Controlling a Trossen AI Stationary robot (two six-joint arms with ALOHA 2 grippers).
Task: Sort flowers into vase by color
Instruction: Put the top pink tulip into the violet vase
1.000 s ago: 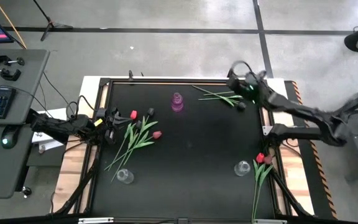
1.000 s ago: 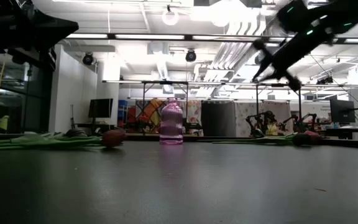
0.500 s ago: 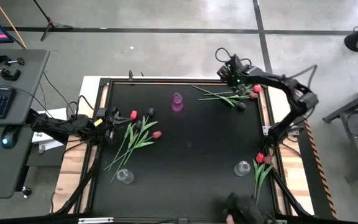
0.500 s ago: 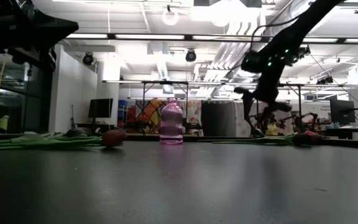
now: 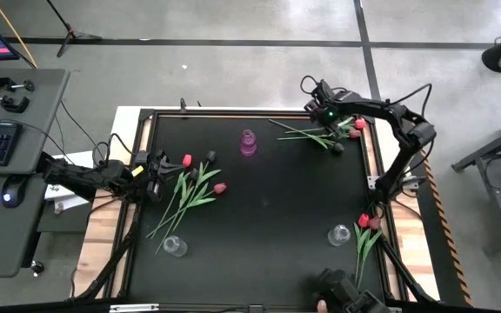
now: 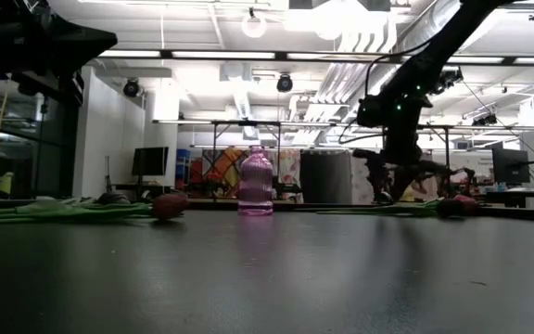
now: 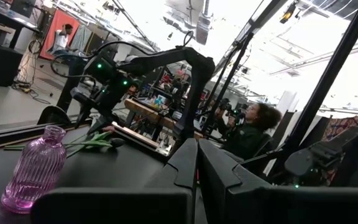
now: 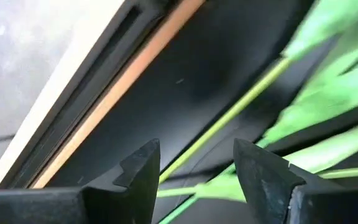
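Change: right gripper [image 5: 318,114] has swung in from farther out over the table's right edge and dropped low over the far-right flowers [image 5: 313,134]; in the low view it now hangs just above them [image 6: 387,190].
Right fingers: spread apart, holding nothing; a green stem [image 8: 229,118] runs through the gap between the right fingers [image 8: 140,167], not yet touched as far as the wrist view shows.
Meaning: judged a reach for a first pick from this bunch; closing on the stem looks like the next step. No flower stands in any vase yet, so sorting has hardly begun.
Left gripper: [image 5: 153,170] waits at the table's left edge, fingers pressed together, empty; the left bunch [image 5: 190,187] lies just ahead of its tips.
Flowers, count: far-right bunch about three, heads dark [image 5: 337,148] and red or pink [image 5: 357,125]; left bunch about four, heads red, pink, dark; near-right pair [image 5: 365,228], red. About nine; exact count unclear where stems overlap.
Vases, count: three — pink vase [image 5: 248,142] well to the left of the right fingers, clear vase [image 5: 174,247] near left, clear vase [image 5: 339,234] near right.
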